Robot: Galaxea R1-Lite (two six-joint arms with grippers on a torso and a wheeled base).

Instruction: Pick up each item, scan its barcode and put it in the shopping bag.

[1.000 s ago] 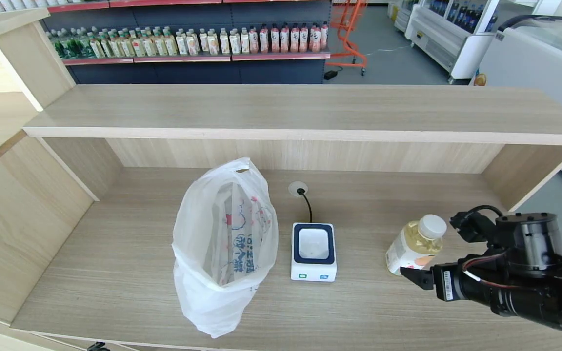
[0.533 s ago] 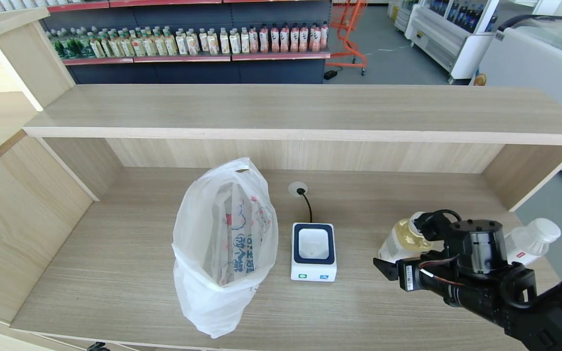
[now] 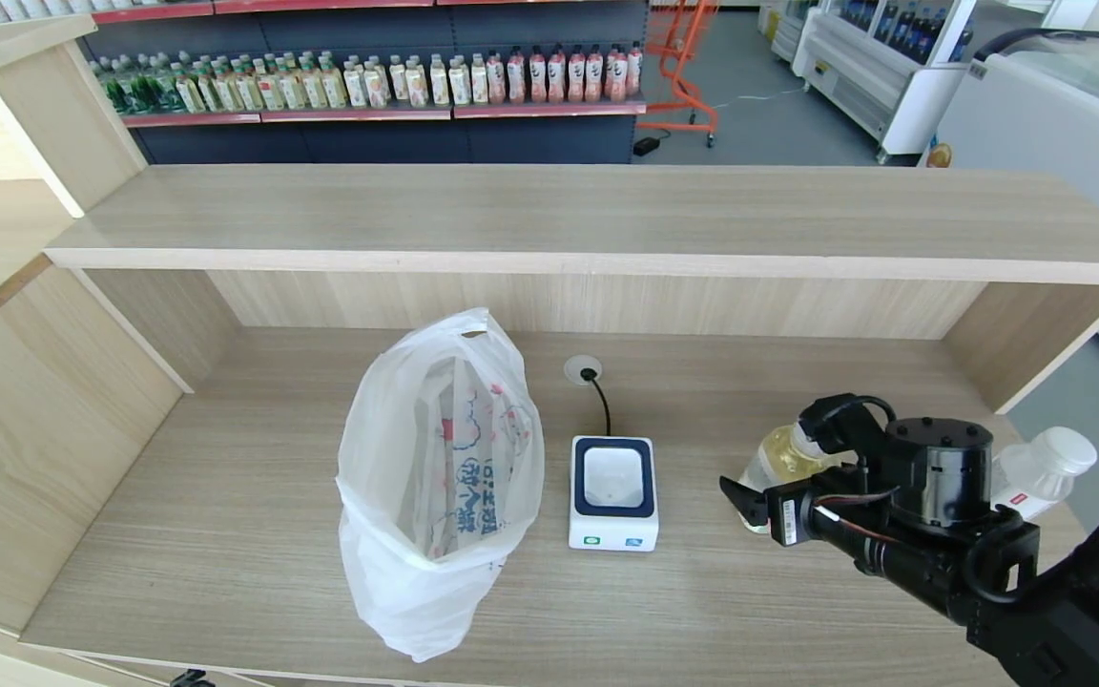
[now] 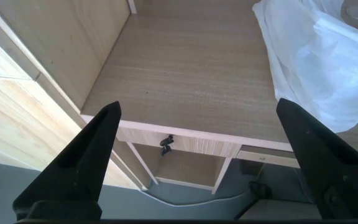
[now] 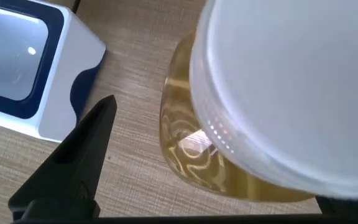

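Right gripper (image 3: 771,477) jaws: open, set around the yellow drink bottle (image 3: 778,456). The right wrist view shows a gap of bare counter between the one visible finger (image 5: 73,168) and the bottle wall. The far finger is hidden behind the white cap (image 5: 291,87), so contact on that side cannot be told.

Left gripper (image 4: 197,109) jaws: wide open, holding nothing.

Yellow drink bottle: on the counter (image 3: 225,534), to the right of the scanner (image 3: 612,491) and apart from it.

Clear bottle (image 3: 1036,468), white cap: farther right of the scanner, beyond the right arm's wrist.

Shopping bag (image 3: 440,477): just beside the scanner on its left, mouth open. The bag's own print shows inside.

Scanner cable (image 3: 599,401): runs from the rear of the scanner to a round port (image 3: 583,369) in the counter behind it.

Left gripper position: well left of the scanner, past the shopping bag, above the counter's front edge
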